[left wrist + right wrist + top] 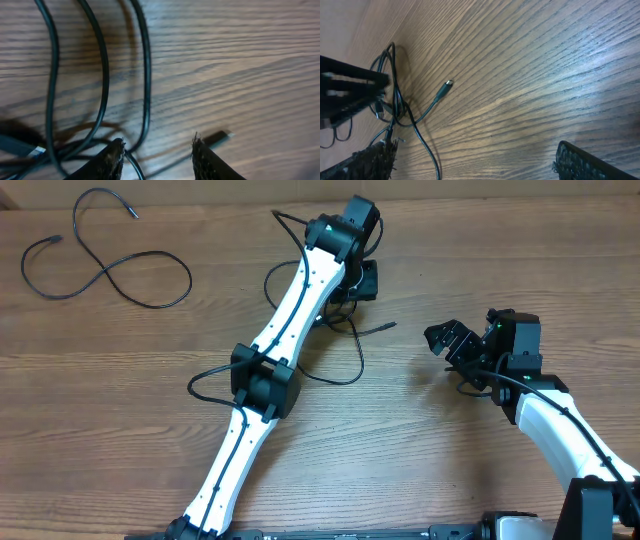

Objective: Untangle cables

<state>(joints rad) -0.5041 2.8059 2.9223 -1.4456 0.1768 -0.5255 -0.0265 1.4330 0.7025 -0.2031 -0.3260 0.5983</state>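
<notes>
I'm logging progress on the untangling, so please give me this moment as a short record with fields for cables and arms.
separated cable: alone in loose loops at a far corner of the table
tangled cables: strands crossing under the left gripper
loose plug: flat on the wood beside the tangle
left gripper: fingers apart, a strand just inside one
right gripper: open, empty

Soft, warm, even light falls from above on the wooden table (420, 460). The overhead view is sharp, with faint shadows close beside the left arm (288, 315). The left wrist view is soft: the left fingertips (112, 160) are blurred, and the cables (105, 75) cast smudged shadows to their left. In the right wrist view a pale sheen lies on the wood at far right, and the right fingertips (580, 162) are out of focus.
</notes>
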